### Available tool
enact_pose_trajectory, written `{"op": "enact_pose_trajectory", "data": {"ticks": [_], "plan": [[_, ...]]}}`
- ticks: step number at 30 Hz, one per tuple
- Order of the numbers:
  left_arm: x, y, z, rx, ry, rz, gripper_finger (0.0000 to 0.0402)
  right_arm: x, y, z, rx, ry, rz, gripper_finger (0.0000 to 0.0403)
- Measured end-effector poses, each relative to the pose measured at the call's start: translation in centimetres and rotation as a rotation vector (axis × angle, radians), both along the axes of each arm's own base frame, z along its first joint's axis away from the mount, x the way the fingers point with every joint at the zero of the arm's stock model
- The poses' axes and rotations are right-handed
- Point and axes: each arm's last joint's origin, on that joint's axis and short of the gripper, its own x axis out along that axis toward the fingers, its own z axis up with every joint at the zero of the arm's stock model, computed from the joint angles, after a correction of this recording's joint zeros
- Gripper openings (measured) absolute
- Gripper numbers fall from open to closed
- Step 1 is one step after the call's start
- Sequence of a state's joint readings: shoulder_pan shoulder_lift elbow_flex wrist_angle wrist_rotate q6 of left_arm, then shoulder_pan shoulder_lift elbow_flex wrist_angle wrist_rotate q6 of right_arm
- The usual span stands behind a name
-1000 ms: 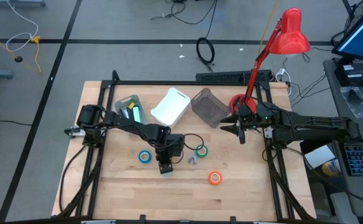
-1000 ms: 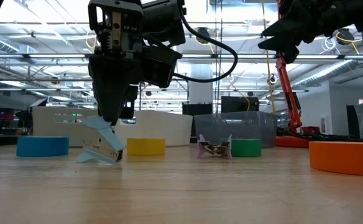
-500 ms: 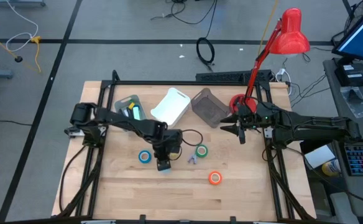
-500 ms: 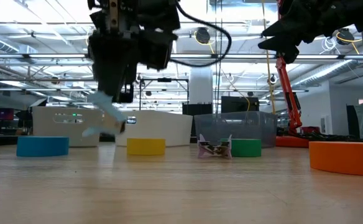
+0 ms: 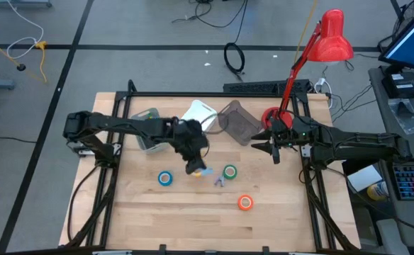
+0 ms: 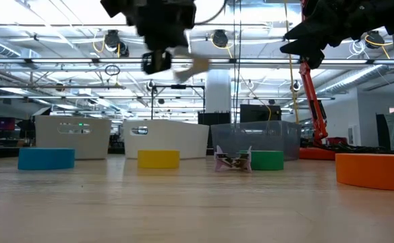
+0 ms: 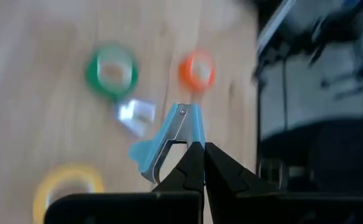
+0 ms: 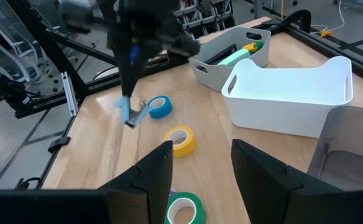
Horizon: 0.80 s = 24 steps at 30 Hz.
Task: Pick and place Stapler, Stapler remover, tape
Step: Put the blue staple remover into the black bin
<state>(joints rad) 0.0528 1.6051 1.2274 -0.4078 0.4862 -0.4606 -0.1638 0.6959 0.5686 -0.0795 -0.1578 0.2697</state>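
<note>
My left gripper point(image 5: 193, 167) hangs high over the table's middle, shut on a light blue staple remover point(image 7: 169, 142), which also shows in the right wrist view point(image 8: 132, 112) and the low view point(image 6: 190, 66). Lying flat on the wood are the blue tape roll point(image 5: 165, 178), green roll point(image 5: 230, 171), orange roll point(image 5: 245, 202) and yellow roll point(image 8: 180, 140). The arm hides part of the yellow roll in the high view. My right gripper point(image 8: 200, 180) waits open, raised near the table's right edge point(image 5: 272, 149). No stapler shows plainly. My left gripper pinches the staple remover by one end point(image 7: 163, 171) between its two fingers, which come from above, pointing down. The rest of the remover sticks out past the fingertips. It is lifted clear, well above the table.
Three bins stand along the far side: a grey one point(image 5: 147, 122) holding green and yellow items, a white one point(image 5: 196, 117), and a clear grey one point(image 5: 237, 122). A tiny purple clip point(image 5: 220, 182) lies beside the green roll. A red lamp point(image 5: 331, 39) stands at the far right corner.
My left gripper has risen from table height with the staple remover and moved toward the far edge. The remover, whose tip rested on the wood a second ago, is now lifted clear and high. The right arm has kept still.
</note>
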Motion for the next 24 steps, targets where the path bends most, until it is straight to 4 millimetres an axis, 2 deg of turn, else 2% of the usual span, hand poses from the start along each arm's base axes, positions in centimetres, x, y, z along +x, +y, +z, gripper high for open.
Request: {"op": "enact_pose_trajectory", "data": {"ticks": [7,12,16,24], "plan": [[1.5,2.8,2.4,0.068,-0.296,0.156,0.0000,0.0,0.0,0.0,0.041,0.000,-0.012,0.0157],[1.8,5.4,3.3,0.209,-0.399,0.378,0.0000,0.0,0.0,0.0,0.041,-0.001,-0.012,0.0157],[2.0,7.0,4.8,0.266,-0.544,0.534,0.0000,0.0,0.0,0.1,0.033,-0.014,-0.013,0.0157],[2.1,7.4,7.3,0.294,-0.795,0.644,0.0000,0.8,-0.7,2.2,-0.101,-0.232,-0.182,0.0157]]}}
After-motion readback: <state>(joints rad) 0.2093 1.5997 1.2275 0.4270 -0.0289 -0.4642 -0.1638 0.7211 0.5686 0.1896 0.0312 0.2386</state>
